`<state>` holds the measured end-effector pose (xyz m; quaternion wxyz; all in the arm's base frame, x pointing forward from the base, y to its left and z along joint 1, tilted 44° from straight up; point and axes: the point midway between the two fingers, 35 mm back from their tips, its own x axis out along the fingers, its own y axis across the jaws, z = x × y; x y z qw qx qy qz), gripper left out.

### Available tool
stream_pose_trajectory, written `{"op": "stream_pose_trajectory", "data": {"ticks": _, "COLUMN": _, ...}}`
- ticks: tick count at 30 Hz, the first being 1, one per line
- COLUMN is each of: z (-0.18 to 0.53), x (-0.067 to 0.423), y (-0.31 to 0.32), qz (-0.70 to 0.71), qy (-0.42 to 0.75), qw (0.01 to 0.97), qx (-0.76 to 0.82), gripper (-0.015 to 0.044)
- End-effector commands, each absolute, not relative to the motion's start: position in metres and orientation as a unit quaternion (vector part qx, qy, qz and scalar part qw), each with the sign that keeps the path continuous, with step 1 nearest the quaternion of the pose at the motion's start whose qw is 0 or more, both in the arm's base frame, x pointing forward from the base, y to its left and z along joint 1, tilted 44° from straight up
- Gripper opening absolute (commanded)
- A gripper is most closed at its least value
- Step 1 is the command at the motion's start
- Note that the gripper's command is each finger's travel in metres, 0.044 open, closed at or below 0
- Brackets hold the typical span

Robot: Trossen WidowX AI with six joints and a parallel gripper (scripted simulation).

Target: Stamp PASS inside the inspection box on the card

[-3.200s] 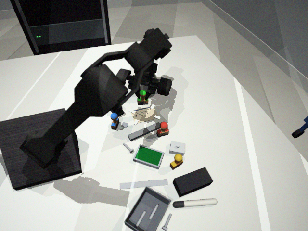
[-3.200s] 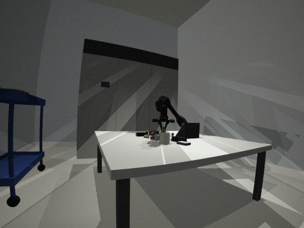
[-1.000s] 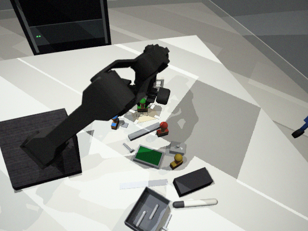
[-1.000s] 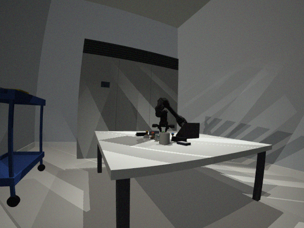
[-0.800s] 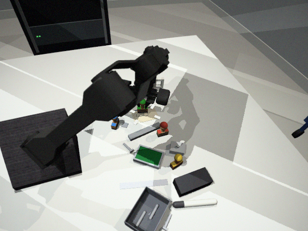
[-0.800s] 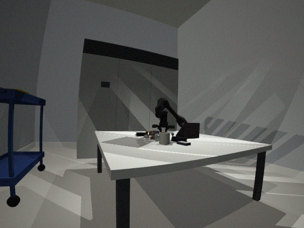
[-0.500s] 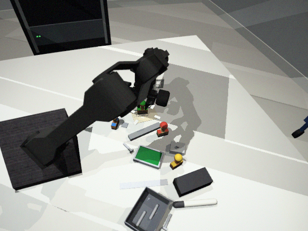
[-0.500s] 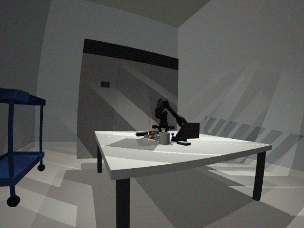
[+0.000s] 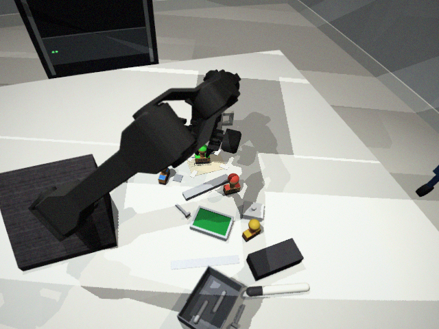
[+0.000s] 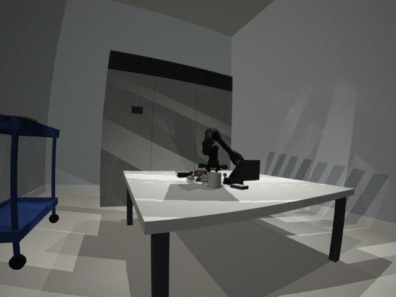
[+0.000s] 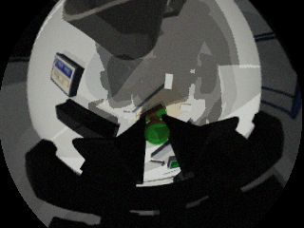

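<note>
We're gripping the green-knobbed stamp (image 9: pixel 202 151) in the gripper (image 9: pixel 209 149), sitting on the card (image 9: pixel 209 166) mid-frame in the top view. We're pressing straight down, no sliding, so it isn't smudging.

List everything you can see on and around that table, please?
Green-knob stamp: 1, in the hand, on the card
Card: 1, cream, under that stamp
Red stamp: 1, mid-table
Yellow stamp: 1, right of the pad
Blue stamp: 1, left of the card
Ink pad: 1, green
Block: 1, black
Tray: 1, grey, near edge
Marker: 1, white
Cup: 1, grey
Cart: 1, blue, on the floor
Arm: 1, black
Hand: 1, shut on the green-knob stamp
</note>
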<state>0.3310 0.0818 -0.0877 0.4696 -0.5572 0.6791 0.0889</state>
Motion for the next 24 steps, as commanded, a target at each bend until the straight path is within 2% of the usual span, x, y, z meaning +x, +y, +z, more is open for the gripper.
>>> {"op": "stream_pose_trajectory", "data": {"ticks": 1, "z": -0.0888, "x": 0.3313, "y": 0.0800, "qz": 0.088, "qy": 0.679, "qw": 0.467, "qx": -0.560, "gripper": 0.0000}}
{"op": "stream_pose_trajectory", "data": {"ticks": 24, "z": -0.0921, "x": 0.3316, "y": 0.0768, "qz": 0.088, "qy": 0.679, "qw": 0.467, "qx": -0.560, "gripper": 0.0000}}
